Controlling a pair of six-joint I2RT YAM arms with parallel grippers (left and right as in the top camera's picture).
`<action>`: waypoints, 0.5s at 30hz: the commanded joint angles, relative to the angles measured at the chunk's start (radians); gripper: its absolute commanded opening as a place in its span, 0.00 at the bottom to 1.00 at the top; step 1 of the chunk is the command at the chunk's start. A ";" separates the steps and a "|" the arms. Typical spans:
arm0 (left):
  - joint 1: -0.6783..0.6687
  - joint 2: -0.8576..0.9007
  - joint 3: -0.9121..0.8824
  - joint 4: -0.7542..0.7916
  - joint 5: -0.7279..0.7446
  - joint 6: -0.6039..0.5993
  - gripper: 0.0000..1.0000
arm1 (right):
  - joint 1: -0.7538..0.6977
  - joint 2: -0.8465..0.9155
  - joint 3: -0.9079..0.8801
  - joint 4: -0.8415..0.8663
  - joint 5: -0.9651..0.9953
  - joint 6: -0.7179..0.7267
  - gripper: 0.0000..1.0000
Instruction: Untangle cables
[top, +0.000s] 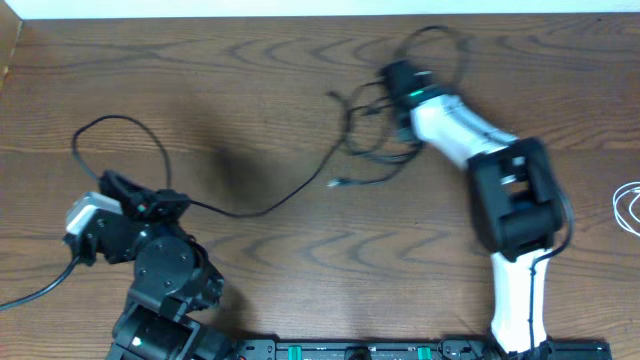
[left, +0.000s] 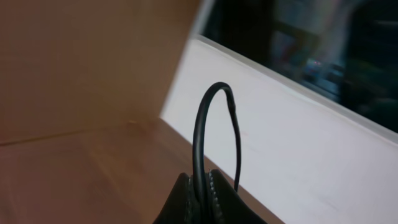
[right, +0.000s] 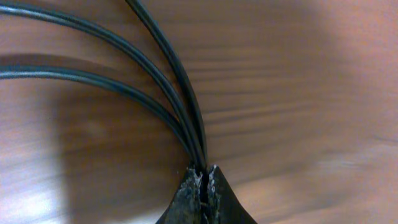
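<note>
Cables (top: 382, 128) lying mostly in one black knot at the far middle of the table (top: 250, 60), right at the tip of the right arm (top: 455, 130). Not yet looking untangled: several loops crossing one another there, and a small plug end (top: 335, 183) poking out on the near side.

Trailing out of that knot, one long black cable (top: 250, 208), running leftward across the bare wood to the left fingers (left: 186, 199) and arching beyond them in a wide loop (top: 115, 130). Pinching fully closed on that cable, with a short bend of it standing up out of the grip in the left wrist view.

Showing the same tight pinch at the right fingers (right: 186, 196), low over the wood, with three black strands (right: 155, 93) converging into the seam between them. Gripping at least some of these; not possible to tell how many are truly caught.

Sitting well apart at the right edge of the table, a white cable (top: 628, 208), seemingly already out of the tangle.

Judging progress as early to middle: one cable lying clear, one stretching partly free, the bulk of the black knot waiting to be separated. Probably working at drawing the two grips apart, and risking a tighter knot rather than a looser one.
</note>
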 joint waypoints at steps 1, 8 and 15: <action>0.113 0.001 0.006 -0.001 -0.058 0.044 0.08 | -0.209 0.010 -0.028 -0.056 0.061 0.017 0.01; 0.399 0.084 0.006 -0.019 0.048 0.043 0.08 | -0.472 -0.010 -0.027 -0.084 -0.139 -0.110 0.01; 0.619 0.336 0.006 -0.018 0.504 0.010 0.08 | -0.545 -0.021 -0.027 -0.088 -0.214 -0.122 0.01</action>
